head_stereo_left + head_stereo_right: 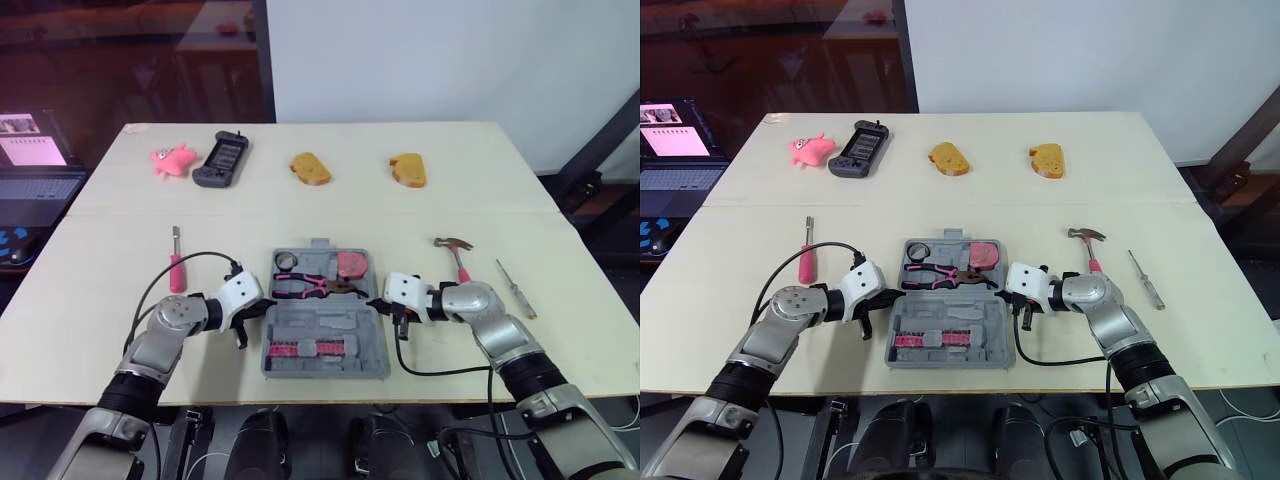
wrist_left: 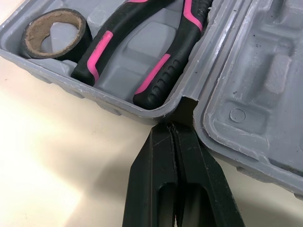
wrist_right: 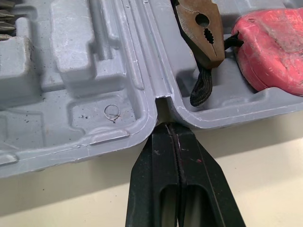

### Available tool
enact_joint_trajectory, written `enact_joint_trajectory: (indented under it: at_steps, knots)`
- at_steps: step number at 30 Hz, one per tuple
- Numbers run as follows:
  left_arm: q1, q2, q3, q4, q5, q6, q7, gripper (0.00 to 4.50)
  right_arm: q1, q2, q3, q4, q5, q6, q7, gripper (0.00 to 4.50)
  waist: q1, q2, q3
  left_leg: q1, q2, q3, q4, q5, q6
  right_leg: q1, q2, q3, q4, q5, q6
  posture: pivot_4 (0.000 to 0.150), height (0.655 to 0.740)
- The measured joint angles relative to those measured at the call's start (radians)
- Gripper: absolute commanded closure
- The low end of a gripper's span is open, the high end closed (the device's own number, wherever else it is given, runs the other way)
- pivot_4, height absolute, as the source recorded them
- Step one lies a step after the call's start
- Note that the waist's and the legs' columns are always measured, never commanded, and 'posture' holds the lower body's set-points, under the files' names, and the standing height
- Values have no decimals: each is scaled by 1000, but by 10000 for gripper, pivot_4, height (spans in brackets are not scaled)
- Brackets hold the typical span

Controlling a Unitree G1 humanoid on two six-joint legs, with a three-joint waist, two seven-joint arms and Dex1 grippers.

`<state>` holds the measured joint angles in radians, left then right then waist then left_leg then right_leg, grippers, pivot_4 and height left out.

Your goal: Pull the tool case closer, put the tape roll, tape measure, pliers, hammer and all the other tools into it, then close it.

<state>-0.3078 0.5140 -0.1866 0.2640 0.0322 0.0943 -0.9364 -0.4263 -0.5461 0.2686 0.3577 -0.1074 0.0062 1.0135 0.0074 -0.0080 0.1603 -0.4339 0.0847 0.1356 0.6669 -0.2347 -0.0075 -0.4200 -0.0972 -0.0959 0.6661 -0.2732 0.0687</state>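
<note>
Presently, the tool case lay open near the table's 6 o'clock edge, with the tape roll, pliers and tape measure in its far half. The left gripper, fingers pressed together, touched the hinge notch at the case's 9 o'clock. The right gripper, likewise closed, touched it at 3 o'clock. The hammer lay outside at 2 o'clock, the pink screwdriver at 10 o'clock.

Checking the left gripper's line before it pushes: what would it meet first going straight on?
The tool case: the left gripper, fingers shut, has its tips at the hinge notch between the two halves, seemingly touching. Just past the rim lie the pliers.
</note>
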Motion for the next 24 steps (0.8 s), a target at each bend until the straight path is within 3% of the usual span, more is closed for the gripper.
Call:
enact_joint_trajectory:
  at_steps: [7,13,17,23,24]
  knots:
    - [3,55,23,33,-43,-39,-35,44828,-1,-11,-1,9,5,-15,1,45000,-8,0,0,0,0,0,-2,0,0,-1,0,0,0,0,0,1500,7188]
    - [37,111,125,69,-98,-56,-30,44828,37,-88,-46,16,47,-36,16,45000,-1,0,0,0,0,0,-2,0,0,-1,-1,0,0,0,0,1500,7188]
    - [90,136,211,68,-181,-74,-60,31828,117,-142,-118,-51,135,-4,60,31848,-3,0,0,0,0,-1,-2,-1,0,-2,-1,0,0,0,0,1500,7188]
    - [253,232,411,-30,-326,-66,-99,620,237,-217,-260,-286,316,126,108,1572,-24,0,1,-1,1,-1,-4,-1,0,-4,-1,0,0,0,0,1500,7188]
    - [289,258,455,-33,-341,-67,-105,240,256,-233,-293,-309,337,144,110,724,-25,0,1,-1,1,-1,-4,-1,0,-4,-1,0,-1,0,0,1500,7188]
